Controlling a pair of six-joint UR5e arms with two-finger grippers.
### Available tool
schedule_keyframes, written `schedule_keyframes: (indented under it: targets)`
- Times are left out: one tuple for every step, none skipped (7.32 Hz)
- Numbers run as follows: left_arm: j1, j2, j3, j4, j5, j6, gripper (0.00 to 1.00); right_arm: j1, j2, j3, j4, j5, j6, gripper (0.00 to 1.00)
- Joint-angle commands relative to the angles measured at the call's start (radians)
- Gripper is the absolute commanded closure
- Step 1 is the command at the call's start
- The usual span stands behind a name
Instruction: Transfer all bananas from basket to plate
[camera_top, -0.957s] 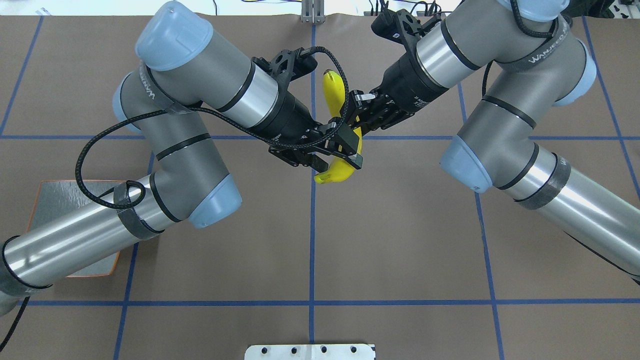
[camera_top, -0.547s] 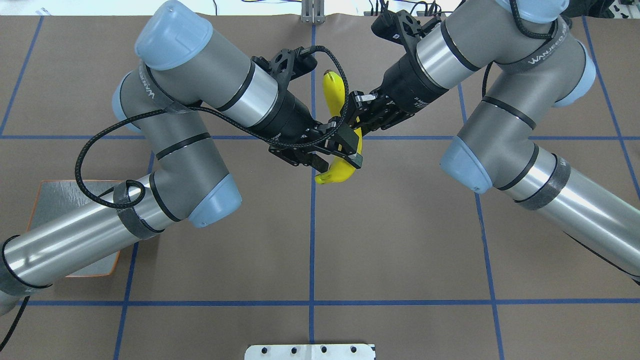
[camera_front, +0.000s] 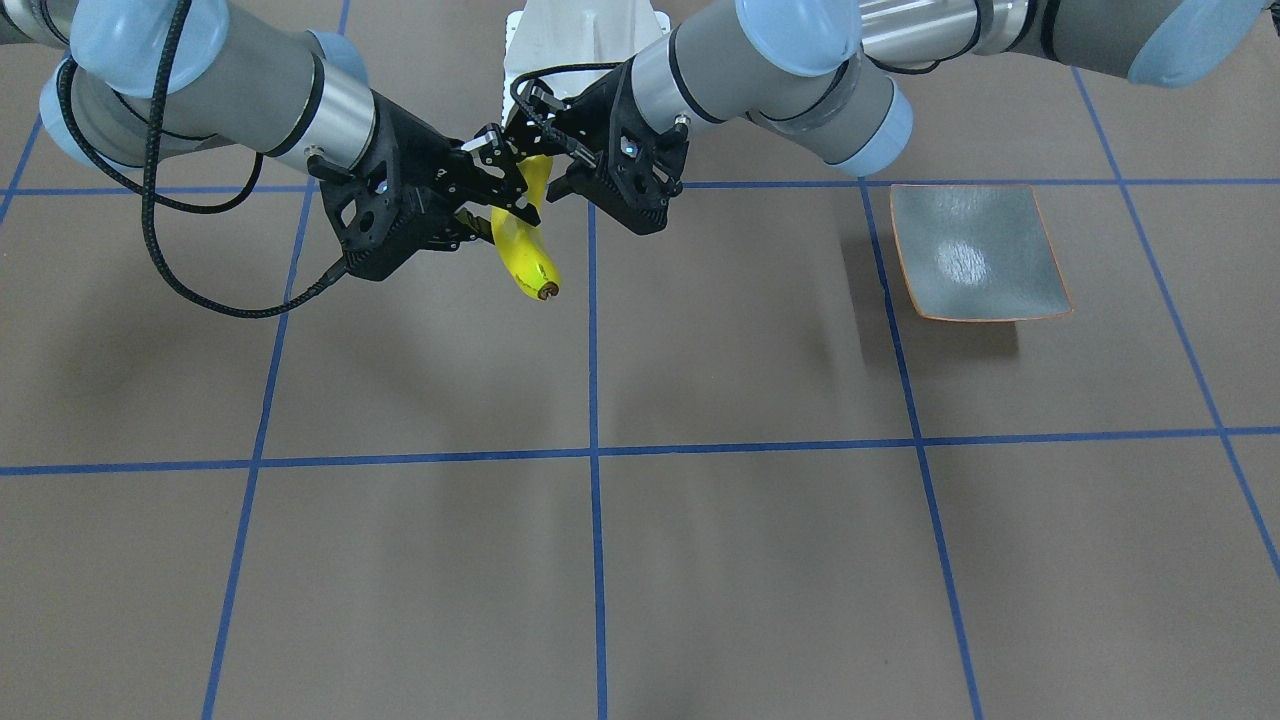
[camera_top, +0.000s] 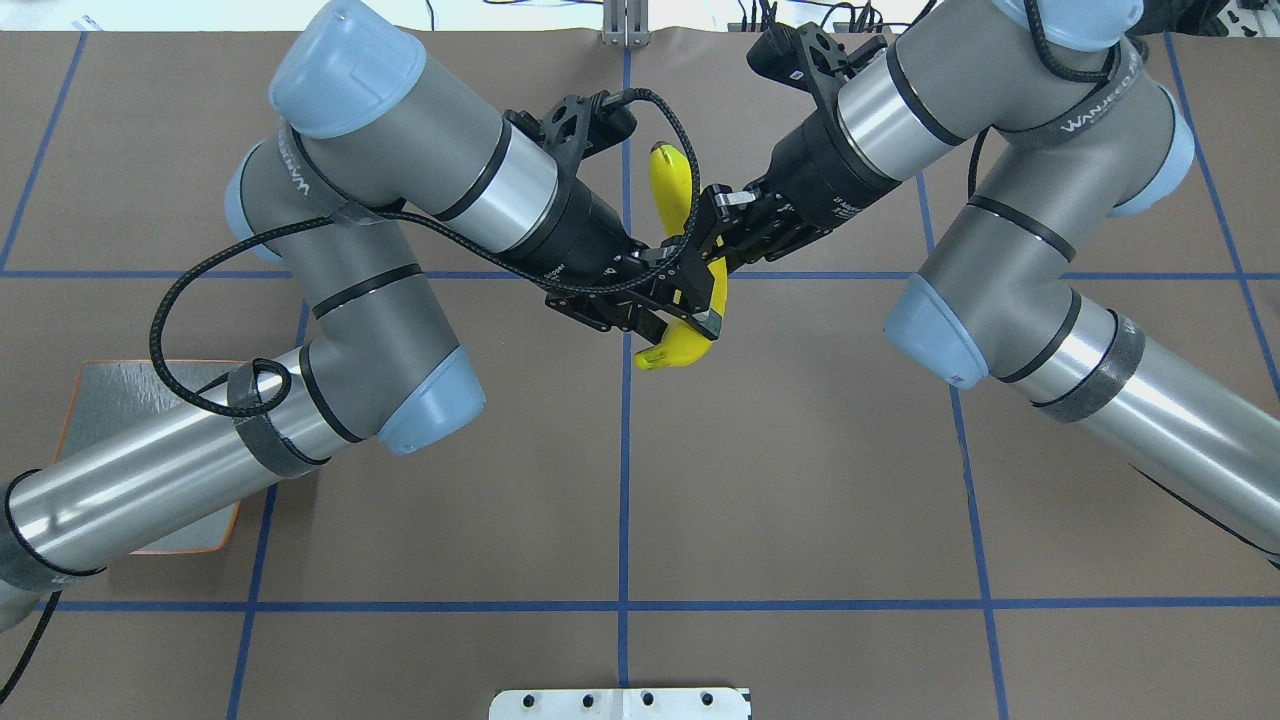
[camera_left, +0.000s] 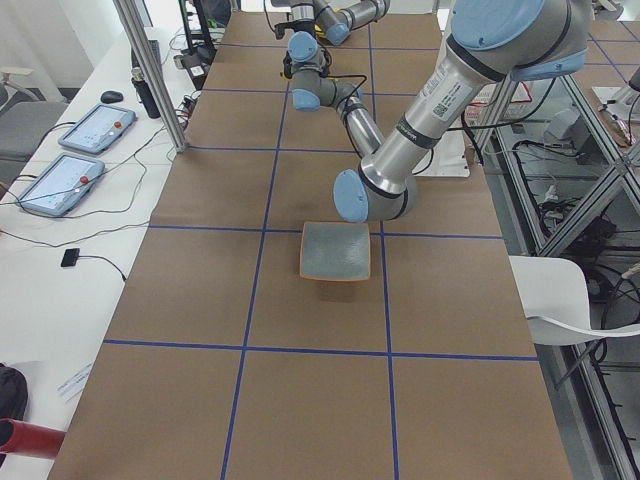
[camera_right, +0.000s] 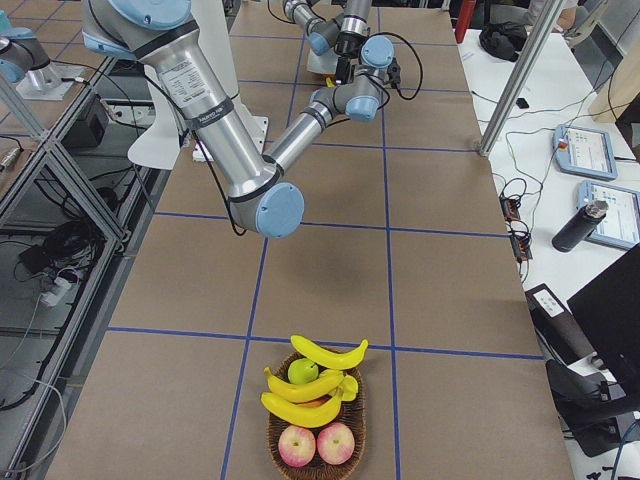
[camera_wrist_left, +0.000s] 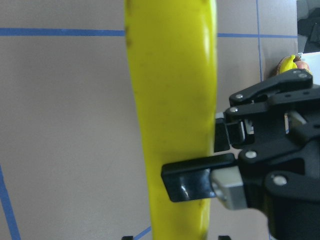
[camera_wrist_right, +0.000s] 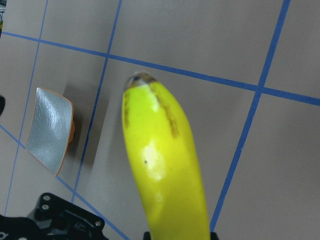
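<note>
You see both hands meeting mid-air above the worktop (camera_top: 800, 480): the right hand (camera_top: 706, 238) clamps one banana and the left hand (camera_top: 690, 305) is closing on it (camera_top: 676, 190). The plate (camera_front: 975, 252) sits bare at three o'clock in the front view, well apart.

Brown table (camera_front: 700, 560), blue tape grid; plate (camera_front: 975, 255) and fruit basket (camera_right: 316, 432) rest on it.

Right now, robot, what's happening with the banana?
The right hand grips one banana above the table, the left is closing on it. Plate empty. Nothing in the way.
</note>
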Motion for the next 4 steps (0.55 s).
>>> schedule_keyframes:
  targets:
    - [0.002,-0.001,0.000,0.000,0.000,0.000,0.53,0.000,-0.001,0.001,0.001,0.001,0.001,1.00]
    - [0.002,-0.001,0.001,0.000,0.000,0.000,0.54,0.000,-0.001,0.001,0.008,0.001,0.001,1.00]
    - [0.002,-0.001,0.001,0.000,0.000,0.001,0.53,0.000,-0.003,0.001,0.025,-0.001,0.009,1.00]
    - [0.002,-0.001,0.003,0.002,0.000,0.001,0.53,0.000,-0.003,0.001,0.028,0.000,0.012,1.00]
